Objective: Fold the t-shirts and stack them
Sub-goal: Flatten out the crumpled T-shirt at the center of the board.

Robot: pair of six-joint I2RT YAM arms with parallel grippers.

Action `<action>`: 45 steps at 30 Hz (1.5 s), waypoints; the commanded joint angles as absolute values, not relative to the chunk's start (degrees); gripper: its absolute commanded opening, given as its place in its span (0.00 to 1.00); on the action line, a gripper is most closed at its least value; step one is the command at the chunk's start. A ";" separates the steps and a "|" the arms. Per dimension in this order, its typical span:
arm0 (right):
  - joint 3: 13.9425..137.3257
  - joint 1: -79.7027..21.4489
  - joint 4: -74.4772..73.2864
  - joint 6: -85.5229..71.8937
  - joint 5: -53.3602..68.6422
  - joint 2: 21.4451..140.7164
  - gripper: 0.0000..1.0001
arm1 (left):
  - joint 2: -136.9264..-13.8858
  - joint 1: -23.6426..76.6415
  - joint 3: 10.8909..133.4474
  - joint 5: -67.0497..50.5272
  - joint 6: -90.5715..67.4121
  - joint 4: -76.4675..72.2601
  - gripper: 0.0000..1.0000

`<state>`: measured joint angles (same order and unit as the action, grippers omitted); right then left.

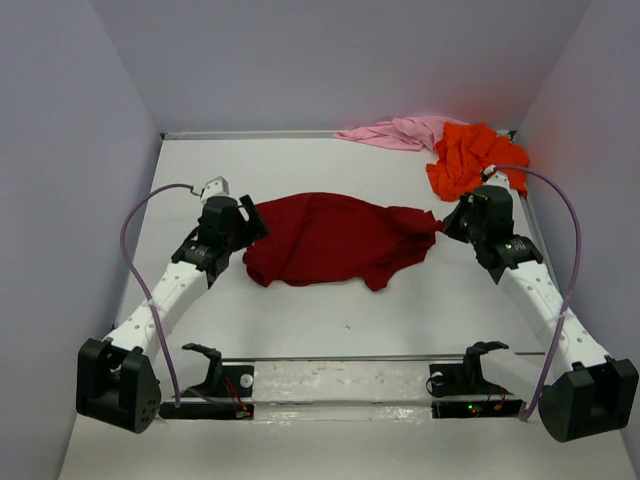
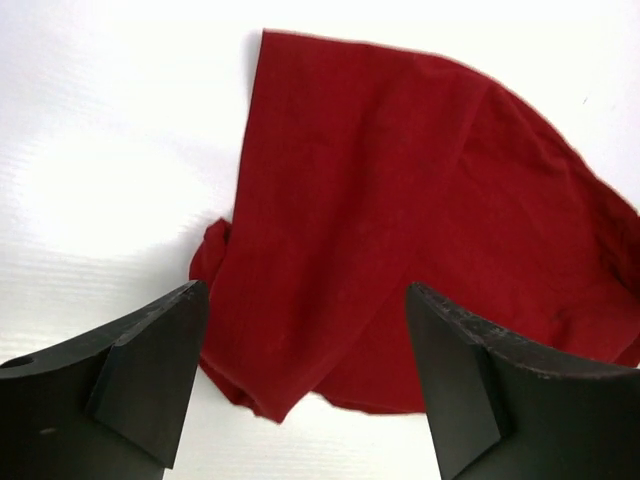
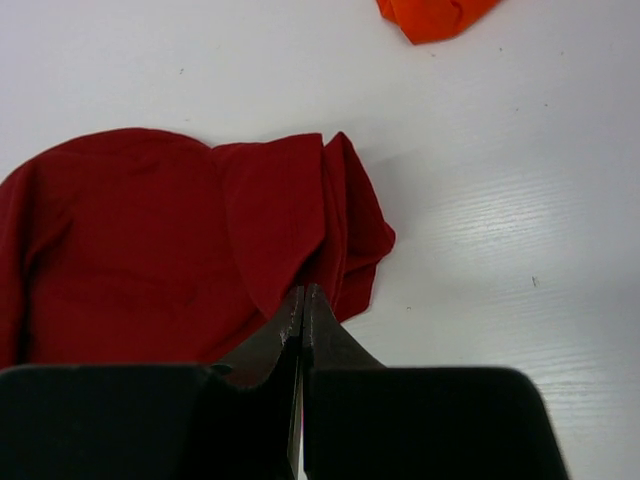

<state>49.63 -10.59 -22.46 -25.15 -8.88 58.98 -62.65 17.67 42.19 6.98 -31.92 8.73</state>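
Beside left gripper (image 1: 252, 222) (jaws apart), crimson t-shirt (image 1: 325, 238) lies rumpled.

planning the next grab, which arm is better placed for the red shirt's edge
Probably left: the left gripper is open above an edge of the dark red t-shirt; the right gripper is shut at the opposite end.

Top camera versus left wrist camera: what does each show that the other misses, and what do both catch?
Only the top view: the orange shirt and the pink shirt, heaped in the far right corner, and the right pincer at the right tip of the red shirt. Only the left wrist view: the left pincer plainly open over the red shirt's edge, and a small bunched twist of cloth on that edge. Both: the red shirt, crumpled and unfolded on the white table.
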 commanded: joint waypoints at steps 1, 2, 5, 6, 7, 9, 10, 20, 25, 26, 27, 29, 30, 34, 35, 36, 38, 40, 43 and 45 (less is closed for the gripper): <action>50.10 -10.90 -20.13 -25.31 -7.47 59.24 0.00 | -64.94 17.93 47.36 10.72 -30.77 5.89 0.88; 50.01 -10.90 -19.95 -25.23 -7.38 59.33 0.00 | -67.91 17.93 49.20 10.98 -30.41 5.89 0.88; 49.75 -10.90 -19.86 -25.22 -7.29 59.15 0.00 | -73.71 17.93 50.10 9.59 -32.16 3.52 0.88; 49.57 -10.90 -19.69 -25.22 -7.21 58.98 0.00 | -74.78 17.93 49.92 8.71 -33.04 2.04 0.88; 49.40 -10.90 -19.51 -25.14 -7.12 58.97 0.00 | -75.93 18.19 49.66 7.48 -33.74 1.06 0.87; 49.39 -10.90 -19.69 -25.14 -6.95 58.98 0.00 | -77.77 18.81 47.48 7.64 -36.02 -1.21 0.87; 49.22 -10.90 -19.60 -25.05 -6.86 58.89 0.00 | -78.13 19.24 45.81 8.08 -36.56 -2.88 0.86; 48.16 -11.43 -19.34 -24.96 -6.68 58.80 0.00 | -72.62 22.76 37.98 13.69 -40.25 -4.40 0.84; 47.99 -11.95 -19.07 -24.96 -6.86 58.97 0.00 | -68.91 23.73 36.30 18.09 -40.17 -1.85 0.84; 48.08 -11.95 -19.16 -24.87 -6.86 59.15 0.00 | -68.04 24.08 36.47 18.80 -39.99 -1.41 0.84; 47.99 -11.95 -19.16 -24.87 -6.86 59.15 0.00 | -67.59 24.34 36.39 19.42 -39.82 -0.97 0.84; 47.90 -11.95 -19.07 -24.79 -7.03 59.15 0.00 | -66.63 24.70 36.04 20.30 -39.73 -0.26 0.84; 47.99 -11.95 -19.07 -24.79 -7.21 59.15 0.00 | -66.53 24.78 35.86 20.30 -39.55 -0.26 0.84; 48.08 -11.95 -19.07 -24.79 -7.38 59.15 0.00 | -66.71 25.05 33.49 20.22 -41.21 -0.61 0.84; 47.99 -11.95 -18.99 -24.79 -7.38 59.32 0.00 | -66.62 25.57 32.09 19.78 -41.66 -1.14 0.84; 47.99 -11.95 -18.98 -24.87 -7.38 59.50 0.00 | -66.71 25.92 31.56 19.95 -42.18 -1.49 0.84; 48.08 -11.95 -18.98 -24.87 -6.94 59.76 0.00 | -66.71 26.72 30.68 20.56 -43.50 -2.19 0.84; 47.90 -11.95 -18.98 -24.96 -6.94 60.12 0.00 | -67.15 27.42 30.59 21.79 -43.77 -2.11 0.84; 47.73 -12.48 -18.90 -24.87 -6.94 59.94 0.00 | -67.50 27.51 30.67 23.46 -43.86 -1.85 0.84; 47.73 -12.48 -18.98 -24.79 -7.03 60.12 0.00 | -68.02 27.60 31.11 24.34 -43.60 -2.02 0.84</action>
